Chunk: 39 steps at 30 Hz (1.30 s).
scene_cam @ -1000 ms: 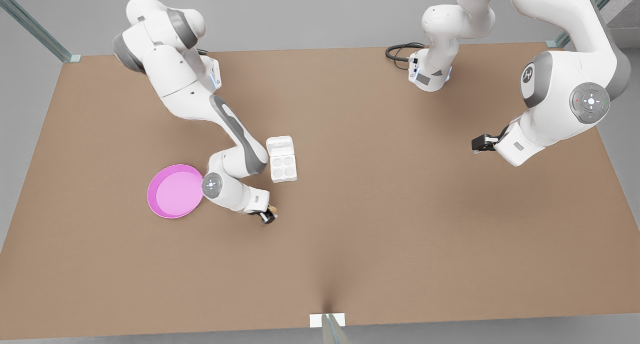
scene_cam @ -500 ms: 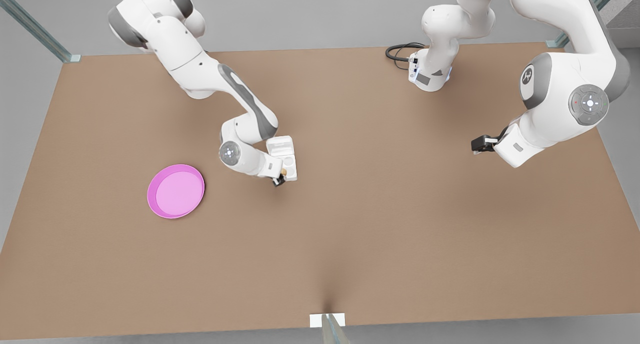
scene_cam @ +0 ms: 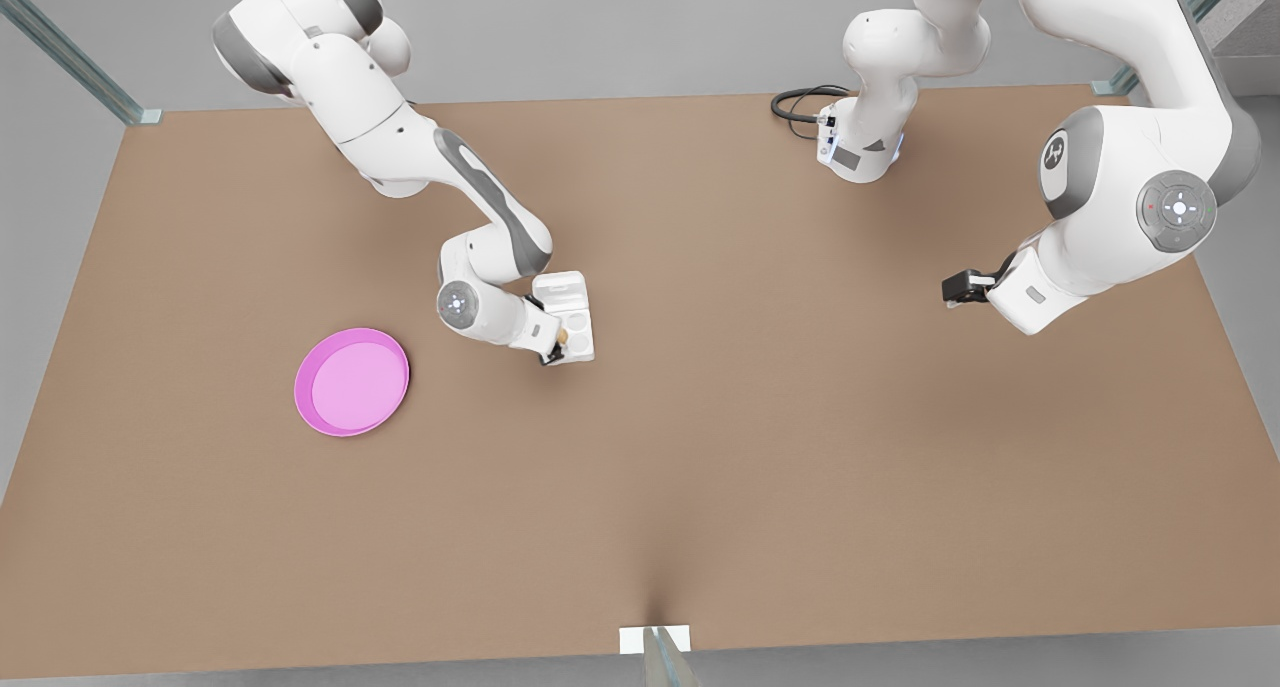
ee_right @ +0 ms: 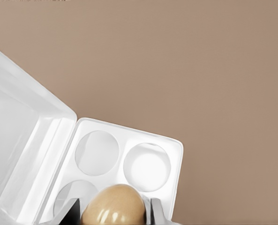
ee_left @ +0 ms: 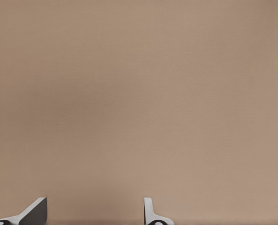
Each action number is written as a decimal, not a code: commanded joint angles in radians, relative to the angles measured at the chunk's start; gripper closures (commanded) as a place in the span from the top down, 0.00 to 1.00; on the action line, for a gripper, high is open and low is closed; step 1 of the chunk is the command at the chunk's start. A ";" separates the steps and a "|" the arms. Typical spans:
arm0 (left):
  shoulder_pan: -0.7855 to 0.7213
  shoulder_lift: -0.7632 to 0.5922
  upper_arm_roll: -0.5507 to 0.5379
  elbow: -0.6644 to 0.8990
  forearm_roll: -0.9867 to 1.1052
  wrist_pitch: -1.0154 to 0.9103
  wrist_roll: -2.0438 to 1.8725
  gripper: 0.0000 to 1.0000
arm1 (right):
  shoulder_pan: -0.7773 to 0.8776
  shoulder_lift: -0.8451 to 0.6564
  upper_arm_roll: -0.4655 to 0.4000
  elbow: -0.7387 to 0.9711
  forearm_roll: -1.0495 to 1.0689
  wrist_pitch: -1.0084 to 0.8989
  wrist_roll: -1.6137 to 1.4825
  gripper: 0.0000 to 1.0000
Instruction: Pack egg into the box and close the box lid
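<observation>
Placing step: right hand (scene_cam: 553,346) grips the egg (ee_right: 113,204) above the box (ee_right: 129,166), lid (ee_right: 21,140) open. Next: lower into a cup, release. Left hand (scene_cam: 955,288) waits, fingers apart, over the counter (scene_cam: 700,447).

Tan egg (ee_right: 114,205), white box (ee_right: 129,161), pink plate (scene_cam: 351,382)

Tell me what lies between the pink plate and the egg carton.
In the front view, the right arm's wrist hangs between the pink plate and the box, its right gripper holding the egg over the carton. The table there is otherwise bare.
</observation>
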 commanded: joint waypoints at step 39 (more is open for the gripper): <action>-0.816 0.507 -0.192 0.153 -0.202 0.470 -1.123 0.21 | -0.260 -0.147 -0.307 0.712 -0.508 -0.806 1.838 1.00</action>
